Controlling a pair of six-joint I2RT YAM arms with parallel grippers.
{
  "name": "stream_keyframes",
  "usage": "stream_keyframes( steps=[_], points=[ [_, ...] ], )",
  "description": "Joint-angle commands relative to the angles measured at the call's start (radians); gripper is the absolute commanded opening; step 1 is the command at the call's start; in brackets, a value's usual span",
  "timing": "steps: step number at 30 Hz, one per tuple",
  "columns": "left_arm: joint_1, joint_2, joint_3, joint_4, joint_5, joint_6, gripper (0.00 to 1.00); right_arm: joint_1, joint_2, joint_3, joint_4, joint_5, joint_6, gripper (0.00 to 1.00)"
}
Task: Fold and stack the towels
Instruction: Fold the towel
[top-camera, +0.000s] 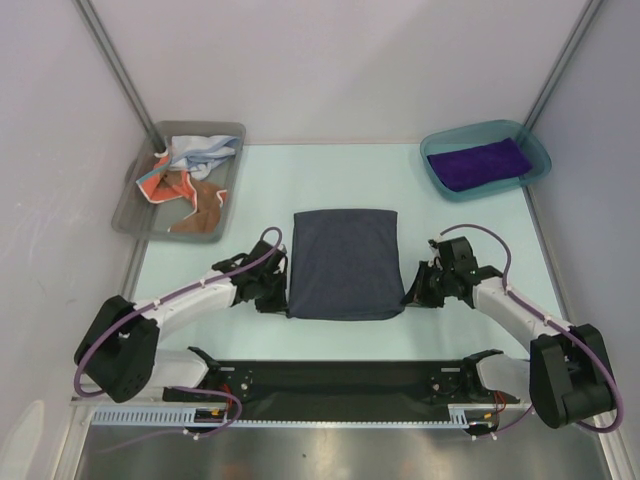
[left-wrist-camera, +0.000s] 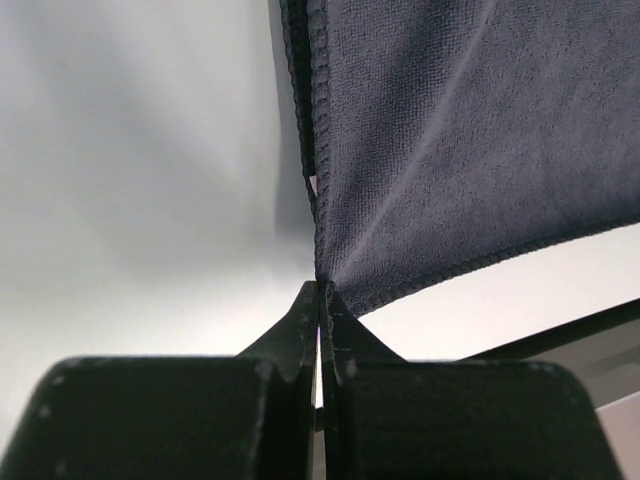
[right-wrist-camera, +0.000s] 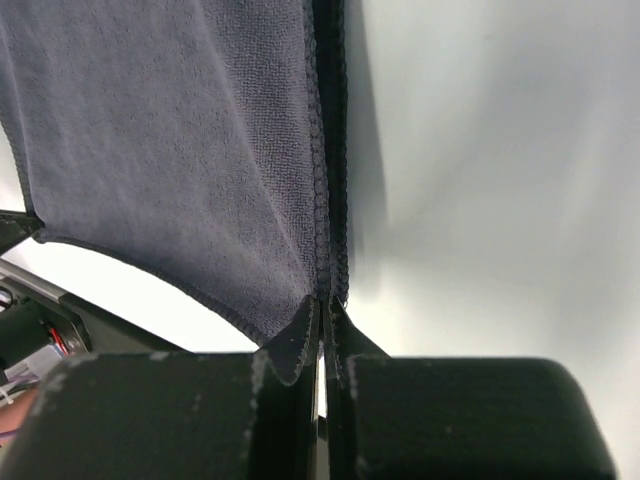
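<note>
Grey-blue towel (top-camera: 345, 262) is being folded, near corners clamped by left fingers (left-wrist-camera: 296, 335) and right fingers (right-wrist-camera: 292, 350); next, both likely must be released.

Left arm of white moulded shells and black joint housings (top-camera: 195, 298): finish clean. Right arm of the same white-and-black build (top-camera: 510, 312): matching. Purple sheathed cable (top-camera: 268, 233) runs along the outside of the links (one on each arm). Flat black base plate (top-camera: 340, 378) spans both mounts; small red and orange wiring shows near its ends. Left gripper (left-wrist-camera: 320, 288) and right gripper (right-wrist-camera: 322, 302): matte black wedge-shaped fingers, edges lightly scuffed.
</note>
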Motion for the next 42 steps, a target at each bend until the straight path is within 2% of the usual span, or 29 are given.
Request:
stream_keyframes(
  steps=[1,8,13,16,19,20,21,22,24,26,29,34,37,42],
  points=[
    [-0.008,0.015,0.022,0.022,-0.034,-0.005,0.00,-0.016,0.000,0.011,0.041,-0.003,0.014,0.00],
    [-0.006,-0.009,0.017,0.005,-0.063,-0.002,0.00,-0.047,-0.015,0.012,0.002,-0.013,0.019,0.00],
    [-0.006,-0.002,-0.007,0.030,-0.059,-0.012,0.00,-0.016,-0.002,-0.074,0.116,-0.074,0.071,0.00],
    [-0.006,-0.009,-0.003,0.034,-0.063,-0.016,0.00,-0.004,0.011,-0.088,0.142,-0.062,0.083,0.08],
    [-0.008,-0.008,0.012,0.024,-0.071,-0.013,0.00,-0.004,0.003,-0.087,0.125,-0.017,0.080,0.21],
    [-0.006,-0.005,0.023,0.004,-0.080,-0.012,0.01,-0.005,-0.003,-0.082,0.108,-0.007,0.079,0.29],
    [-0.006,-0.003,0.029,-0.010,-0.098,-0.010,0.01,-0.007,-0.012,-0.079,0.096,0.007,0.077,0.32],
    [-0.006,0.001,0.035,-0.021,-0.108,-0.005,0.11,-0.005,-0.032,-0.074,0.087,0.032,0.079,0.37],
    [-0.006,-0.003,0.057,-0.048,-0.146,-0.002,0.23,-0.007,-0.051,-0.051,0.053,0.068,0.079,0.38],
    [-0.006,-0.005,0.110,-0.085,-0.174,0.005,0.35,-0.004,-0.072,-0.027,0.018,0.084,0.076,0.38],
    [-0.006,0.018,0.224,-0.128,-0.227,0.036,0.39,0.007,-0.071,0.016,0.002,0.104,0.071,0.31],
    [0.000,0.121,0.365,-0.041,-0.126,0.137,0.39,0.050,-0.017,0.056,0.089,-0.002,0.068,0.25],
    [0.031,0.256,0.457,0.002,-0.095,0.197,0.38,0.079,0.026,0.035,0.181,-0.097,0.063,0.24],
    [0.123,0.484,0.643,0.040,-0.103,0.287,0.36,0.087,0.072,-0.039,0.264,-0.117,0.057,0.24]
  ],
)
